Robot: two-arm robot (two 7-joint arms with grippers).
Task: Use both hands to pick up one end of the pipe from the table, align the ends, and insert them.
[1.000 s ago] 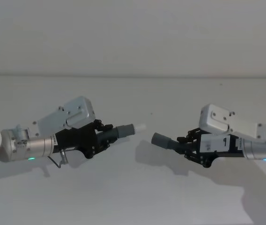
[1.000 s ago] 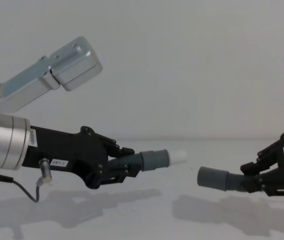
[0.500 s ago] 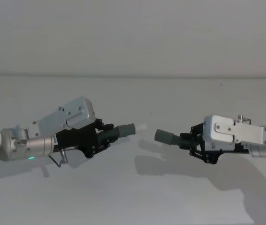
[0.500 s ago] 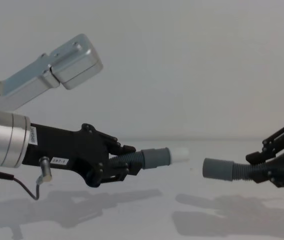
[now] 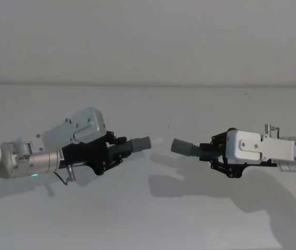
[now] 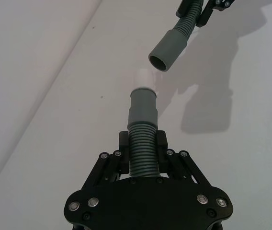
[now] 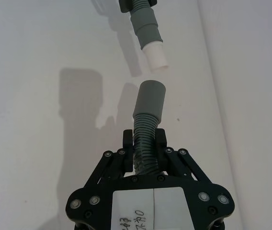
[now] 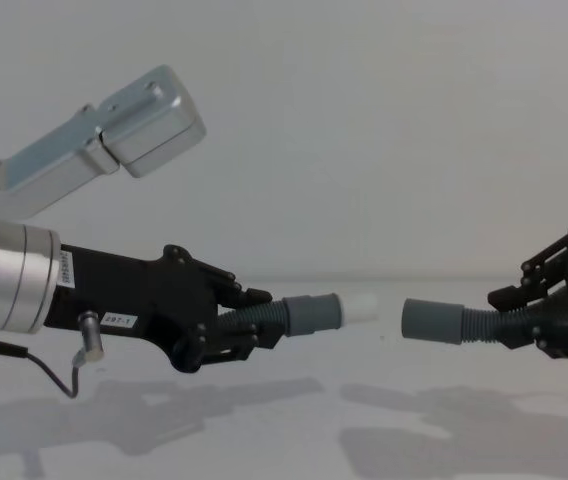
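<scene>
Jaws of the left gripper (image 8: 232, 322) clenched on the ribbed part of the plug hose (image 8: 294, 316), white plug tip (image 8: 360, 307) pointing right; jaws of the right gripper (image 8: 524, 318) clenched on the socket hose (image 8: 449, 322), open grey cuff (image 6: 168, 50) facing the tip. Both held above the white desk (image 5: 148, 219), ends near, slightly apart, roughly in line

Left tool (image 8: 239, 320) clamping plug hose (image 8: 299, 316), right tool (image 8: 534, 310) clamping socket hose (image 8: 444, 322), cuffs seemingly level, near but apart
</scene>
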